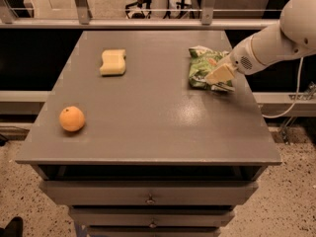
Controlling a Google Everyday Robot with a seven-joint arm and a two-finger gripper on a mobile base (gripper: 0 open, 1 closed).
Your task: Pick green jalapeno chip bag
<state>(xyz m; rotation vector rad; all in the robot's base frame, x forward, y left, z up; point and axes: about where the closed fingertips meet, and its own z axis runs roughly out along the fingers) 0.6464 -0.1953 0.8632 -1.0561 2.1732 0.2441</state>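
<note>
The green jalapeno chip bag (pixel 202 67) is a crinkled shiny green bag with white lettering. It lies flat on the grey table (pixel 148 107) at the back right. My gripper (pixel 220 76) reaches in from the right on a white arm (pixel 276 41). It sits low over the bag's right edge and covers part of it. The bag rests on the table top.
A yellow sponge (pixel 113 62) lies at the back left of the table. An orange (pixel 72 118) sits near the front left edge. The table has drawers (pixel 148 197) below its front. A metal railing (pixel 148 22) runs behind it.
</note>
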